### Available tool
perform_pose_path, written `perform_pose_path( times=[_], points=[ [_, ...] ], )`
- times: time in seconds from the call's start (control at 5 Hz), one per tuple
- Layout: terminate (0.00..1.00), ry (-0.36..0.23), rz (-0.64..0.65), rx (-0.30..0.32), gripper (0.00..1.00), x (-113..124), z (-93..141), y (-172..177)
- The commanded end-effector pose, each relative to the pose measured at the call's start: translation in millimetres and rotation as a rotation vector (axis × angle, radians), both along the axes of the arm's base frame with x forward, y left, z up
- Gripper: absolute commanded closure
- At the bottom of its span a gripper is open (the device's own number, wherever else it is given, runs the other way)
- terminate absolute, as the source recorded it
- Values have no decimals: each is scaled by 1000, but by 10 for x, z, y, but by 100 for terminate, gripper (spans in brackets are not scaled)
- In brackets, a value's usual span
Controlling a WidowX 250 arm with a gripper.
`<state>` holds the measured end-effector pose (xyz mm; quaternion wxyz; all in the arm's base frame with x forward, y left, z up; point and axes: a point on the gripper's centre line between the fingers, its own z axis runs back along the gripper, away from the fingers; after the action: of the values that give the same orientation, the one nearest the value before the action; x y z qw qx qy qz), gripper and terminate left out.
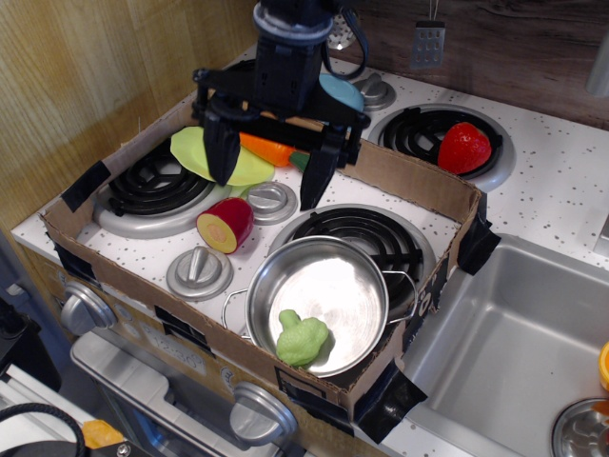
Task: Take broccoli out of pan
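Note:
The light-green lumpy broccoli (pixel 303 337) lies in the front part of the shiny steel pan (pixel 328 286), which sits on the front right burner inside a cardboard box. My gripper (pixel 267 176) hangs wide open and empty above the middle of the stove, behind and to the left of the pan. Its two black fingers (pixel 221 152) point down, well above the stove top and apart from the broccoli.
The cardboard box wall (pixel 419 187) rings the stove. Inside are a lime-green plate (pixel 214 157), an orange carrot (pixel 266 149), a red-and-yellow cut fruit (pixel 225 224) and silver knobs (pixel 200 271). A strawberry (pixel 464 148) sits on the back right burner. A sink (pixel 514 352) lies at the right.

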<state>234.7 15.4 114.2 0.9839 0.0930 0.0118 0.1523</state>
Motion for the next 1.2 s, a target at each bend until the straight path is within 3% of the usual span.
perform_pose_path(
  times=[0.0,0.6,1.0],
  points=[
    [0,-72,119,-36,0,-220,-125,-221],
    [0,-149,132,-119,0,-263,-515,-333],
    [0,-137,144,-160,0,-286,-706,-385]
  ],
)
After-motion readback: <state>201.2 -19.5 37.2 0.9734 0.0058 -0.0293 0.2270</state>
